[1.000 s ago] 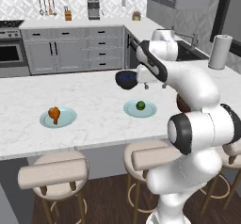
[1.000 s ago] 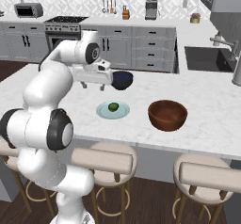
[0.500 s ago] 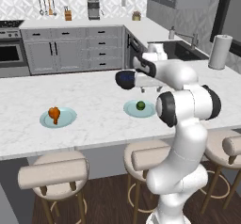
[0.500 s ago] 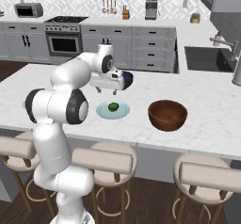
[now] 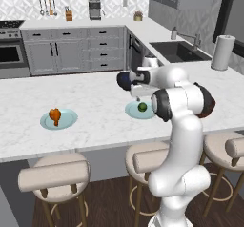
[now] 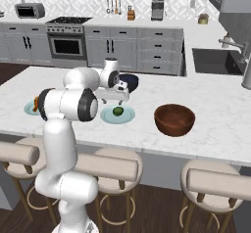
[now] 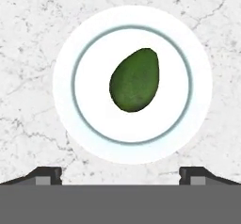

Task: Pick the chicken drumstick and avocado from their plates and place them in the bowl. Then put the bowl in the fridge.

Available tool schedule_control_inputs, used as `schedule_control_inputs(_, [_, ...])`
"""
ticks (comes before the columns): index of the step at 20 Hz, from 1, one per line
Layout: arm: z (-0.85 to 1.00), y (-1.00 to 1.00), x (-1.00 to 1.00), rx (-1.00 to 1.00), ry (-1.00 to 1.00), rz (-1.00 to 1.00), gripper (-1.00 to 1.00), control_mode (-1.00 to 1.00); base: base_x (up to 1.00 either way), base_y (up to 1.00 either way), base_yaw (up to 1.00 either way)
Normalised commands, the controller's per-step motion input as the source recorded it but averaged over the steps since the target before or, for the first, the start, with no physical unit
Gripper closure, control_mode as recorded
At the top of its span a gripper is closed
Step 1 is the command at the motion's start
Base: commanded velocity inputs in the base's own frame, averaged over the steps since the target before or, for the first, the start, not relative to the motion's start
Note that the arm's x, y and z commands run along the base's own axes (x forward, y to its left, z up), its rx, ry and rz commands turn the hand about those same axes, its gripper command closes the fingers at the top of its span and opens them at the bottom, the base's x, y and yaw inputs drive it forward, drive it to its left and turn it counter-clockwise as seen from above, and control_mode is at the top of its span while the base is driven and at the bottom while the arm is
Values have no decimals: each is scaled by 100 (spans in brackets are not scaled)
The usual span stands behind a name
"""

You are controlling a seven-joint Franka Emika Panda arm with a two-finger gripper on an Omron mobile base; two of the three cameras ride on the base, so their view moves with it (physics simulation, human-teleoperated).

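Observation:
The avocado, dark green, lies in the middle of a pale plate directly below my gripper. The gripper is open, its fingertips spread wide with nothing between them. In the base views the gripper hangs just above the avocado and its teal plate. The chicken drumstick rests on the other teal plate at the counter's left. The reddish-brown bowl stands right of the avocado plate and holds nothing. The fridge is out of view.
A dark navy bowl sits just behind the avocado plate, close to my hand. A sink and a paper towel roll are at the far right. Bar stools line the counter's near edge.
The arm has swung in, its elbow folding toward the counter. The hand has come from beside the navy bowl to above the avocado plate. The gripper stayed open.

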Motion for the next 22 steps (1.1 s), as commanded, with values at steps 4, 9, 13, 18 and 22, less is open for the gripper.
schedule_control_inputs(4, [-35,-21,26,-2,2,16,-100,-100,0,0,0])
schedule_control_inputs(9, [-25,-18,55,-2,2,3,-100,-100,0,0,0])
schedule_control_inputs(13, [-16,17,38,0,0,0,-100,-100,0,0,0])
schedule_control_inputs(18, [-25,5,-2,0,7,0,-100,-100,0,0,0])
schedule_control_inputs(22, [-29,-1,-6,0,9,0,-100,-100,0,0,0])
